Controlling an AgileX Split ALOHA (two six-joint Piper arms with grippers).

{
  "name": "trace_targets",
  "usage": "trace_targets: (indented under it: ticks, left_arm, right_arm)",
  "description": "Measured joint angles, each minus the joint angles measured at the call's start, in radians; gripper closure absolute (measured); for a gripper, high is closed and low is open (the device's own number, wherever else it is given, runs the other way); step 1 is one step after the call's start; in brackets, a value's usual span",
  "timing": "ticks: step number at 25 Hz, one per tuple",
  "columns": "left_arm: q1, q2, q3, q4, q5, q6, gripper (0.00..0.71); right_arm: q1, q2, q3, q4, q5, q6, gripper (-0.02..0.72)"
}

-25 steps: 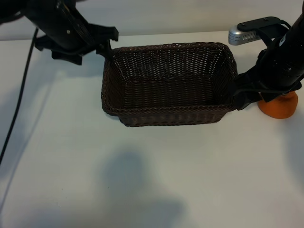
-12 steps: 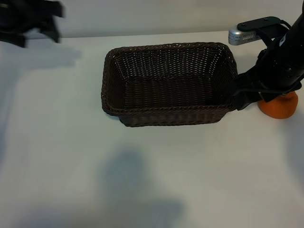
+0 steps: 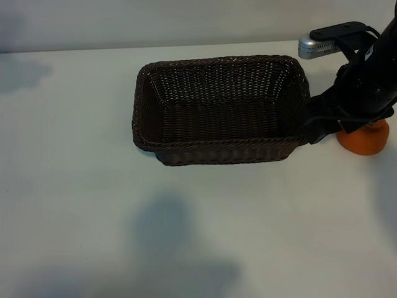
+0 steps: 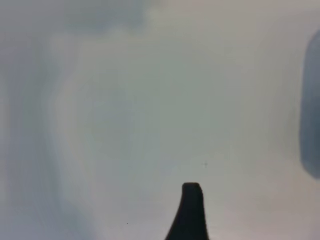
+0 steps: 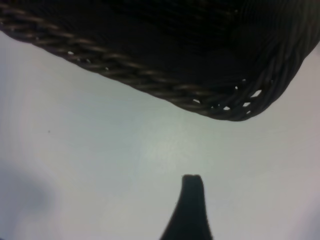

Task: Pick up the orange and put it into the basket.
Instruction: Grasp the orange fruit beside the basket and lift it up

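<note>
The dark-brown wicker basket [image 3: 223, 152] stands in the middle of the white table with nothing in it. The orange [image 3: 366, 141] sits on the table just past the basket's right end, its top hidden behind my right arm. My right gripper [image 3: 314, 129] hangs well above the table by the basket's right end, open and holding nothing. In the right wrist view one fingertip [image 5: 192, 182] shows over bare table below the basket's braided rim [image 5: 150, 80]. My left arm is out of the exterior view. Its one visible fingertip [image 4: 192, 192] stands alone over bare table.
The silver and black camera at the back right is mounted on my right arm. White table surface stretches left of the basket and in front of it. A soft shadow [image 3: 167, 230] lies on the near part of the table.
My left arm has drawn away from the basket's far left corner, up and to the left, out of the exterior view. The right arm, basket and orange have not moved.
</note>
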State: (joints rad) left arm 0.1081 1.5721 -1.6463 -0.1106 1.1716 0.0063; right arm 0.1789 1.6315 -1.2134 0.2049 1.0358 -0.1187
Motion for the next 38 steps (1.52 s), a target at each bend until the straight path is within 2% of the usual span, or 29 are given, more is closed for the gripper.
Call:
trace_targets:
  ticks: [6, 9, 19, 24, 32, 38]
  left_arm:
    - [0.001, -0.177, 0.004, -0.057, 0.0, 0.043, 0.108]
    - [0.001, -0.305, 0.058, -0.068, 0.0, 0.068, 0.113]
    - [0.001, -0.867, 0.46, -0.057, -0.056, 0.138, 0.114]
    - [0.001, -1.087, 0.656, -0.022, -0.058, 0.12, 0.114]
    - [0.001, -1.367, 0.924, -0.011, -0.054, 0.091, 0.114]
    - [0.001, -1.465, 1.04, 0.044, -0.048, 0.043, 0.114]
  right_arm:
    - [0.0, 0.0, 0.0, 0.0, 0.0, -0.001, 0.108]
    - [0.0, 0.0, 0.0, 0.0, 0.0, -0.001, 0.108]
    - [0.0, 0.0, 0.0, 0.0, 0.0, -0.001, 0.108]
    - [0.0, 0.0, 0.0, 0.0, 0.0, -0.001, 0.108]
    - [0.0, 0.0, 0.0, 0.0, 0.003, -0.002, 0.108]
    - [0.0, 0.0, 0.0, 0.0, 0.004, -0.002, 0.108]
